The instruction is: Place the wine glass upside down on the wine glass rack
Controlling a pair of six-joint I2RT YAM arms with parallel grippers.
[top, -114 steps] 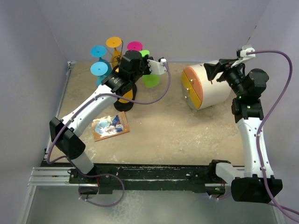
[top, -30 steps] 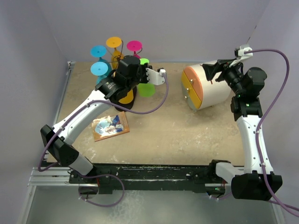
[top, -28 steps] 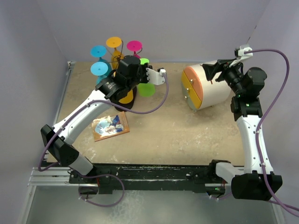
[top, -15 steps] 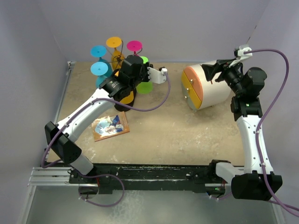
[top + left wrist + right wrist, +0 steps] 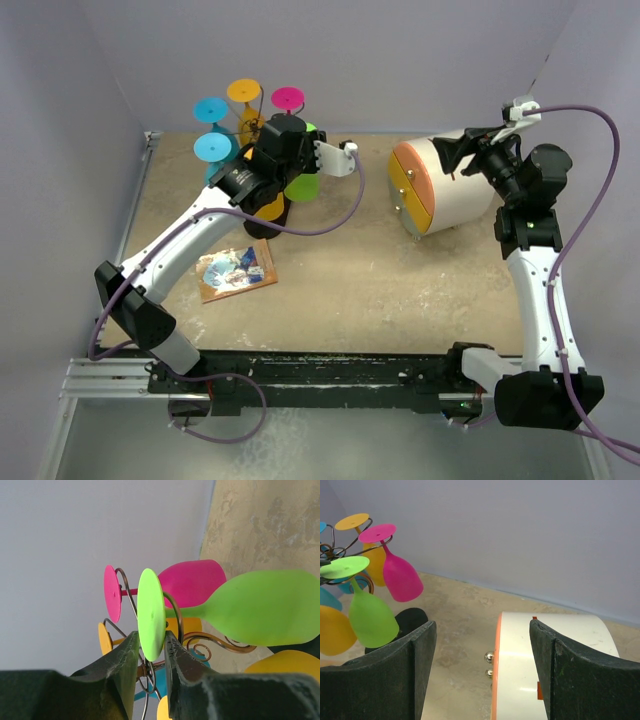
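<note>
Green wine glass (image 5: 260, 607) is found hung upside down on the rack (image 5: 412, 616), foot up and bowl down, with its stem passed through a wire curl. It is judged to be coloured plastic: light, stiff, smooth and a bit slippery, less breakable than real glass, with the thin stem as the weak spot. The bowl is judged too wide and rounded for a sure hold, so the stem or the flat foot (image 5: 151, 615) is taken as the place to grip. The left hand (image 5: 150, 640) is set at that foot, one finger on each side and close in. The foot is only flanked, not pinched. The right hand (image 5: 482, 630) is spread wide with nothing in it, over a white drum with an orange front (image 5: 560, 640), well apart from the rack. The left wrist view alone shows the foot between the fingers (image 5: 125, 655) and the stem in the curl; from above this is hidden under the wrist. The right wrist view gives the side-on look: the green bowl is seen hanging beside a pink glass (image 5: 400, 577), above the black base. Only the top view shows both arms, the worktop (image 5: 380, 280) and a picture card (image 5: 237, 270) near the rack.
</note>
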